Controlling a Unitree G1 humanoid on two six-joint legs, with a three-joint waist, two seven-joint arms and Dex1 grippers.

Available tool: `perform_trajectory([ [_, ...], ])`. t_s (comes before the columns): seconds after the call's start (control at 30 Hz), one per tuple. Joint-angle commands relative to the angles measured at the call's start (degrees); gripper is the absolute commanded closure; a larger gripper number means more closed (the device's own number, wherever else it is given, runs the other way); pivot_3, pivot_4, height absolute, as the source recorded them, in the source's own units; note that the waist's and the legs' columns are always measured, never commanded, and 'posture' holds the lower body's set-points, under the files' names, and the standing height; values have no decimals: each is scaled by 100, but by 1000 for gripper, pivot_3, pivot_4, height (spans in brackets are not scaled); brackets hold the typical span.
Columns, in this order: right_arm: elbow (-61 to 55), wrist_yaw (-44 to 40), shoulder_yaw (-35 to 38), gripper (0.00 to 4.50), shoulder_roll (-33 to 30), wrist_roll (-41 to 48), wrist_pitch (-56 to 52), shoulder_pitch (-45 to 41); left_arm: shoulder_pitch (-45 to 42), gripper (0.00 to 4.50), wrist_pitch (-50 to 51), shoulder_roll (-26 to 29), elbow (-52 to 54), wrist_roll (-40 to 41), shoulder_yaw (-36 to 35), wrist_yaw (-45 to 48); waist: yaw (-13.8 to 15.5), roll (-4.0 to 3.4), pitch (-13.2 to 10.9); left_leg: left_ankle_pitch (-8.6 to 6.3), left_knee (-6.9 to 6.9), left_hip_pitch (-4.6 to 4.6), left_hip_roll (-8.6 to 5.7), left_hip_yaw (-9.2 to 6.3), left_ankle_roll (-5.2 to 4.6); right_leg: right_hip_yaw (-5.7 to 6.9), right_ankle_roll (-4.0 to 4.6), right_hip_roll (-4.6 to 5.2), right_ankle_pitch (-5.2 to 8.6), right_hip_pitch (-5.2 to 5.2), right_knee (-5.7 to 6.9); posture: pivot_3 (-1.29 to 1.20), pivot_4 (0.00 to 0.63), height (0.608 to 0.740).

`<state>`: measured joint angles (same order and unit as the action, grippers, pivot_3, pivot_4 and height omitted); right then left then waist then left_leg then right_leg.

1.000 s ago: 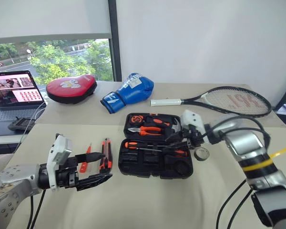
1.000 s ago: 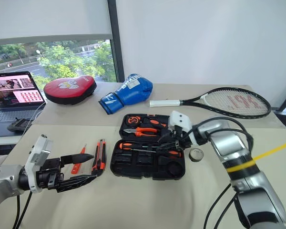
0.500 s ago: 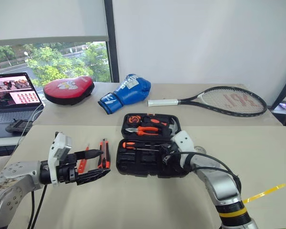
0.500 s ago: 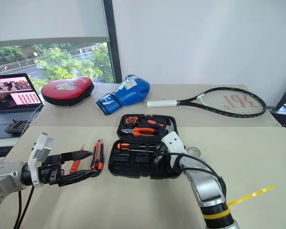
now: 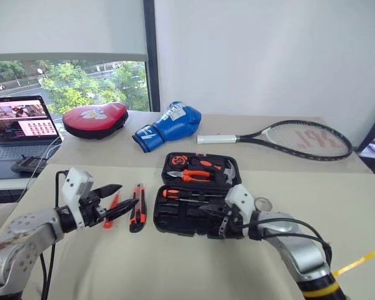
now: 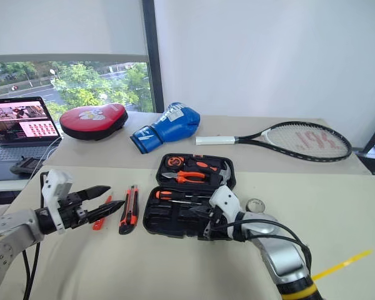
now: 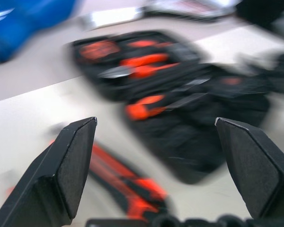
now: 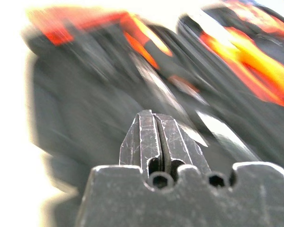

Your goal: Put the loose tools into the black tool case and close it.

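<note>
Orange-handled tester screwdriver [image 5: 110, 210] and utility knife [image 5: 137, 215] lie left of the open tool case [image 5: 200, 200]; we hover our left gripper [image 5: 115, 200], jaws wide and empty, beside them. Light, stiff, best pinched mid-handle. Right gripper [image 5: 211, 210], pinched shut on nothing, hangs over the case.

A black tool case [image 5: 197, 203] lies open at centre frame on the beige table, its two halves flat. One black-and-orange screwdriver [image 5: 187, 195] rests across the nearer half. Left of the case lie a black-orange utility knife [image 5: 137, 214] and a slim orange tester screwdriver [image 5: 112, 208]. A small tape roll [image 5: 262, 204] sits just right of the case.
</note>
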<state>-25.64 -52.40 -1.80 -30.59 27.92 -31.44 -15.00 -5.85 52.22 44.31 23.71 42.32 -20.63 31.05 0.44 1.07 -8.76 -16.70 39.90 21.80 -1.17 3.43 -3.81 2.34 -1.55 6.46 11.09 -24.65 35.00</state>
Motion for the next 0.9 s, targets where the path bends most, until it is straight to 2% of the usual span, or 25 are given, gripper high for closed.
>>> perform_trajectory([
  [0.03, -882, -631, 933, 3028, -823, 1243, -515, 27, -244, 201, 806, -42, 109, -36, -76, -825, 20, 8, -2, -1, 0, 0, 2, -1, -1, 5, -1, -3, 0, 3, -1, 0, 150, 740],
  [0.1, -992, -984, 1438, 2330, -1465, 1681, -718, 215, -365, 201, 1318, -219, 249, -38, -76, -1336, 22, 25, -5, -7, -4, -6, 13, -10, 2, 17, 0, -9, 0, 15, -8, 0, 150, 740],
  [0.17, -995, -1127, 1814, 1640, -1825, 1920, -774, 354, -391, 201, 1724, -285, 377, -184, 30, -1714, 31, 29, -9, -9, -4, -2, 13, -15, 0, 12, 5, -4, 3, 14, -8, 0, 150, 740],
  [0.33, -826, -667, 2085, 49, -1923, 1917, -715, 397, -404, 201, 2180, -754, 531, -491, 291, -2349, 29, 38, -13, -13, -1, -8, 14, -15, -8, -9, 6, 20, 3, 22, -5, 0, 150, 740],
  [0.57, -1036, -283, 1900, 49, -1846, 2037, -725, 423, -435, 201, 2345, -815, 556, -671, 257, -2430, 38, 45, -18, -2, -3, -3, 24, -24, 10, -5, 25, 19, 1, 12, 1, 0, 150, 740],
  [0.7, -1146, -169, 1963, 49, -1844, 2110, -690, 501, -459, 201, 2685, -1085, 501, -759, 246, -2607, 43, 45, -18, -2, -3, 0, 22, -24, 11, -5, 25, 21, 1, 11, -2, 0, 150, 740],
  [0.73, -1161, -164, 1975, 0, -1855, 2100, -667, 530, -442, 587, 2742, -1166, 490, -799, 242, -2661, 45, 45, -18, -2, -2, 1, 20, -24, 11, -5, 24, 27, 1, 12, -3, 0, 150, 740],
  [0.8, -1190, -151, 1996, 0, -1870, 2095, -637, 584, -396, 875, 2783, -1242, 499, -832, 269, -2637, 48, 45, -17, -2, -2, 1, 19, -24, 10, -4, 24, 29, 1, 13, -3, 0, 150, 740],
  [0.9, -1226, -104, 2002, 0, -1861, 2105, -617, 620, -343, 2036, 2632, -1299, 468, -957, 232, -2590, 55, 44, -17, -2, -3, -2, 19, -23, 10, -4, 24, 29, 1, 15, -2, 0, 150, 740],
])
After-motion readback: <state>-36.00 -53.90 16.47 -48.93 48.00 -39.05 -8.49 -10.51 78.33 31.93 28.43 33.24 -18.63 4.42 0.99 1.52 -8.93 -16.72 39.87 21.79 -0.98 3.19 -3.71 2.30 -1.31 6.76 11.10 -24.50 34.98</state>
